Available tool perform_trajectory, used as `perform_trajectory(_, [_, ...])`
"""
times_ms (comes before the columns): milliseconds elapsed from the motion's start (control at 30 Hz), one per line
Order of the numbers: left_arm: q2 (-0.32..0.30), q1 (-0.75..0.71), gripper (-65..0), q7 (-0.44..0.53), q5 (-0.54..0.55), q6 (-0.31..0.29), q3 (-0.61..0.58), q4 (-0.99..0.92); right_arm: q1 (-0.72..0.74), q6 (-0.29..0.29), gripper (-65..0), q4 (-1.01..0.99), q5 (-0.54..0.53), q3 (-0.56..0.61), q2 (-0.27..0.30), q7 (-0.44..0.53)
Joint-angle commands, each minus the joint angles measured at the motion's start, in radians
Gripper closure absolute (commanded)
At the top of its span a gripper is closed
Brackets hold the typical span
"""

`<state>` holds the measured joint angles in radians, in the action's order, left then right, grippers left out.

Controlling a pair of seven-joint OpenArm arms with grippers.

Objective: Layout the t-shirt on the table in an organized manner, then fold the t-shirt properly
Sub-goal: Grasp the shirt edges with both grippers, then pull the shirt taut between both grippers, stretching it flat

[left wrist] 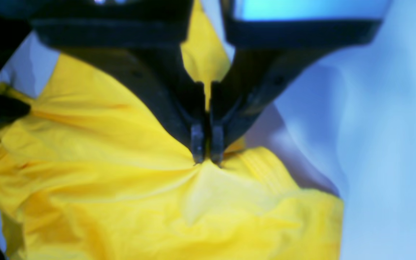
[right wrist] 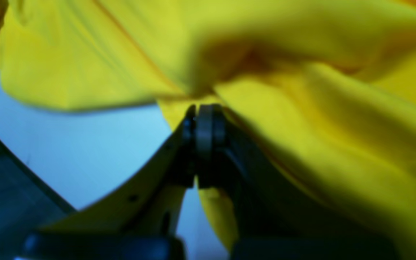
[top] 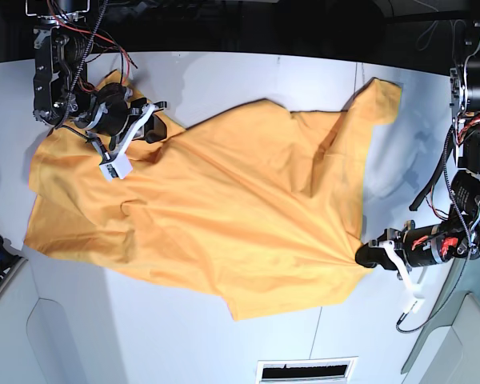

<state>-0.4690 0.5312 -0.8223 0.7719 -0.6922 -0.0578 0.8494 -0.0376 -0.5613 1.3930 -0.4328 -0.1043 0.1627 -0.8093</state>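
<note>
t-shirt point(top: 216, 216): spread, creased, on the white table point(top: 248, 80)
left gripper point(left wrist: 207, 159): pinching a gathered shirt edge
right gripper point(right wrist: 202, 110): clamped onto shirt fabric

Both arms reach inward, left fingers point(left wrist: 217, 144) and right fingers point(right wrist: 204, 126) clamped.

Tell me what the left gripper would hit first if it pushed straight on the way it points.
The left gripper is shut on the edge of the t-shirt and points across the table toward the shirt's middle. It would plough into more bunched shirt cloth first, probably; depth is unclear.
</note>
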Motion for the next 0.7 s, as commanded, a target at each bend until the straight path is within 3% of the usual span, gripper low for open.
perform_trajectory(0, [-0.019, 0.035, 0.0, 0.01, 0.042, -0.006, 0.008, 0.014, 0.008, 0.004, 0.0, 0.011, -0.01, -0.003, 0.009, -0.009])
perform_trajectory(33, [-0.019, 0.037, 0.0, 0.009, 0.057, -0.006, 0.008, 0.014, 0.01, 0.004, 0.0, 0.011, -0.025, -0.003, 0.008, -0.009])
perform_trajectory(167, [-0.02, 0.036, -16.5, 0.007, 0.07, -0.006, 0.008, 0.014, 0.015, 0.004, 0.0, 0.021, -0.062, -0.003, 0.008, -0.007])
perform_trajectory(267, [-0.034, 0.036, -22.2, -0.018, 0.084, -0.006, 0.008, 0.014, 0.014, 0.004, -11.3, 0.047, -0.064, -0.005, 0.009, -0.014])
perform_trajectory(400, [-0.084, 0.035, -22.7, -0.086, 0.164, -0.006, 0.008, 0.014, 0.014, 0.005, -14.1, 0.094, -0.065, -0.028, 0.008, -0.044])
perform_trajectory(667, [-0.179, -0.031, -22.7, -0.354, 0.49, -0.006, 0.008, 0.014, 0.005, 0.009, -14.1, 0.142, -0.065, -0.137, 0.008, -0.086])
